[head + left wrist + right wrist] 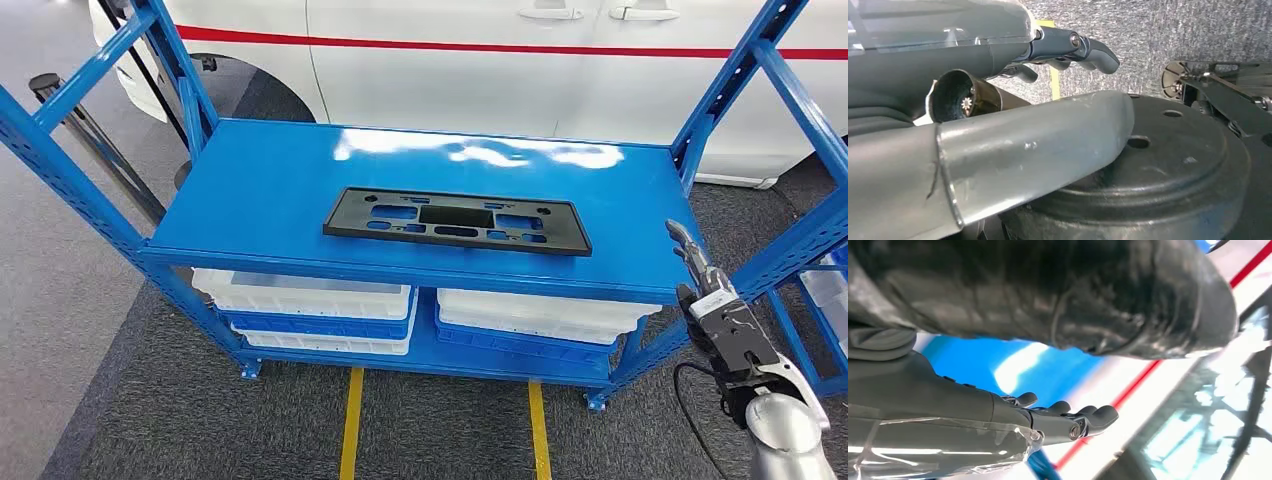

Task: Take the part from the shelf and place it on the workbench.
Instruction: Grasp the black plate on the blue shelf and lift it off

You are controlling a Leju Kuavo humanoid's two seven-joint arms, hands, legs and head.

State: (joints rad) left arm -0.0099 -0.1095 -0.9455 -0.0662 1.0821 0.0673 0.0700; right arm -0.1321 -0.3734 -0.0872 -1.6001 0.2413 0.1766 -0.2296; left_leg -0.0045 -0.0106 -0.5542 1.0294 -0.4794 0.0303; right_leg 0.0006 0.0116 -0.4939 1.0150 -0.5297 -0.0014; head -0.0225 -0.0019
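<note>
A matt black plastic part (457, 221) lies on a glossy blue painted metal shelf (250, 190) that mirrors the light. White and blue plastic bins (305, 296) look smooth. The floor (150, 420) is rough grey carpet with yellow tape lines. The right hand (705, 285) is dull grey metal and plastic; the white car (480, 60) shines.

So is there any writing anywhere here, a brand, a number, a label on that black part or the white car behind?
None that can be read.
Black part on the blue shelf: cut-outs, no lettering visible.
White car: a red stripe, no text or badge in view.
White bins below: no labels visible.
Yellow floor lines: plain lines, no characters.
Right robot hand: no visible marking.
</note>
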